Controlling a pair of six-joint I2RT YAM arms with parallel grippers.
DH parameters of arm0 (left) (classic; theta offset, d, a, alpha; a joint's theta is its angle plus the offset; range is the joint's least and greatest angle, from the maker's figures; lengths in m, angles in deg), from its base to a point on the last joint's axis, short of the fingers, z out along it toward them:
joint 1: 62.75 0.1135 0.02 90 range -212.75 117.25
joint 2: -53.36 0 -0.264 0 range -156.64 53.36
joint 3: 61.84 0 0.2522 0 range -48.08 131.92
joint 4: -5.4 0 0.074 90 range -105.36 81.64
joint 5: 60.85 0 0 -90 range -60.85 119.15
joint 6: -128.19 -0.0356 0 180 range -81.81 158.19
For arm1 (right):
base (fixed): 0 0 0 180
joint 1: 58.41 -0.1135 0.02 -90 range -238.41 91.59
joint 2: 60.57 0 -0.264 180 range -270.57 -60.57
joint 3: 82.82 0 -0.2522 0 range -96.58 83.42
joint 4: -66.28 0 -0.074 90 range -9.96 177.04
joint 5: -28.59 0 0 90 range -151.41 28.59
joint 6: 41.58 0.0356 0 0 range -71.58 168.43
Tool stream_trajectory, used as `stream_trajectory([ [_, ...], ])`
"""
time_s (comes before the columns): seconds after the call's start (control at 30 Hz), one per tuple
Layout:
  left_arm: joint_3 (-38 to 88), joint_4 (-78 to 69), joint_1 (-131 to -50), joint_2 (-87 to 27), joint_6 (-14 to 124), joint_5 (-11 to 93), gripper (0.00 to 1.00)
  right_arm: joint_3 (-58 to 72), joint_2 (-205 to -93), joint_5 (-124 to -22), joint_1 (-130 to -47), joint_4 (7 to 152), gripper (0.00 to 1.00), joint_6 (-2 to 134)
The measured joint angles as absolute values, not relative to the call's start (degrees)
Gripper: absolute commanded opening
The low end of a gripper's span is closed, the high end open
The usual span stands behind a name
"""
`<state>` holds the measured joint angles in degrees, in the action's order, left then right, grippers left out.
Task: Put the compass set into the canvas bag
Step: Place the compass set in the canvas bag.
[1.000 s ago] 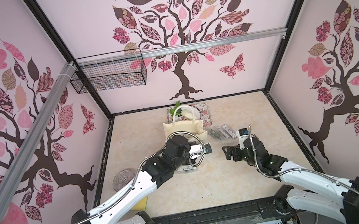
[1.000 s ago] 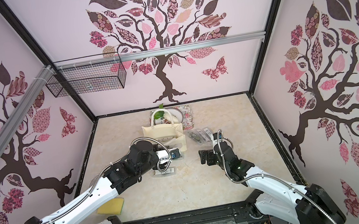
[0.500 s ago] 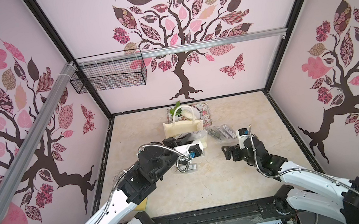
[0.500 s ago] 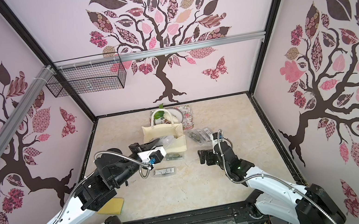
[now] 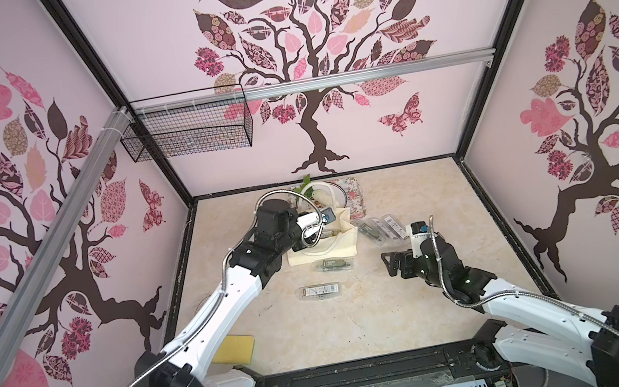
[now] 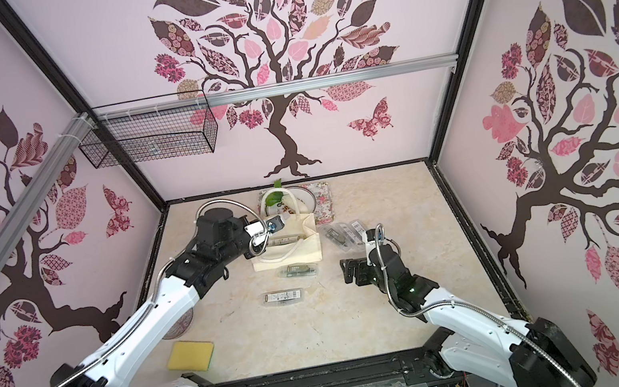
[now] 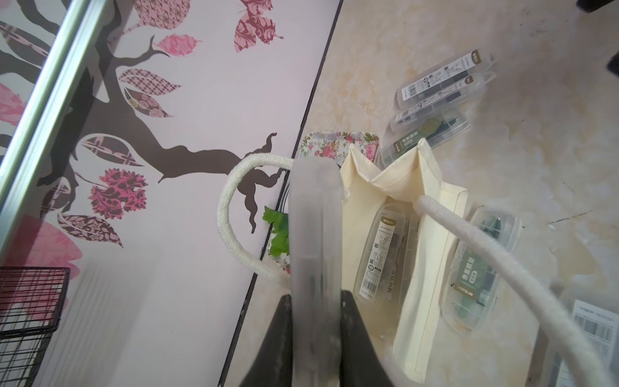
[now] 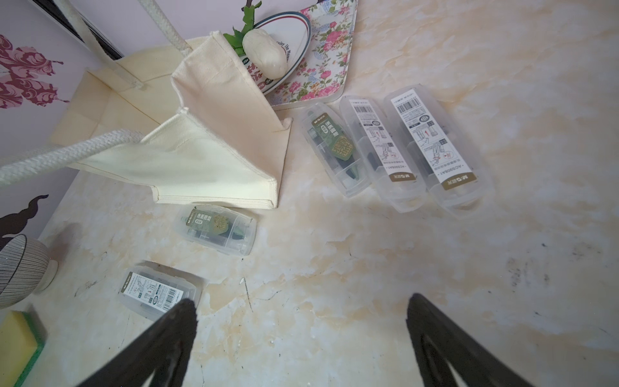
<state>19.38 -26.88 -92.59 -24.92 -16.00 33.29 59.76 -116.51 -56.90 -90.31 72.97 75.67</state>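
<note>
Compass set (image 7: 315,234), clamped in the left hand (image 7: 316,295), hangs over the canvas bag (image 8: 214,160) on a marbled beige tabletop (image 5: 382,317); right hand (image 8: 301,300) gapes open; pink tree-patterned walls (image 5: 375,142) surround.

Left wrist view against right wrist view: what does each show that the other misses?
Only the left wrist view: the left gripper shut on a frosted case, a second case lying inside the canvas bag, and the wire basket.
Only the right wrist view: the open right gripper, a striped bowl and a yellow sponge.
Both: the canvas bag, the floral tray and the row of three cases.
</note>
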Motion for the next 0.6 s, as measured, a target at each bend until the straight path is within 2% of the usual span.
stream_trajectory([
  [0.2,25.1,-31.9,-92.0,-36.6,-19.9,33.7,0.14,60.0,-116.0,-56.6,-90.3,73.3,1.0,75.8],
  [0.6,32.5,-38.2,-92.0,-50.6,-20.7,32.4,0.16,60.6,-115.6,-56.4,-90.3,73.8,1.0,76.7],
])
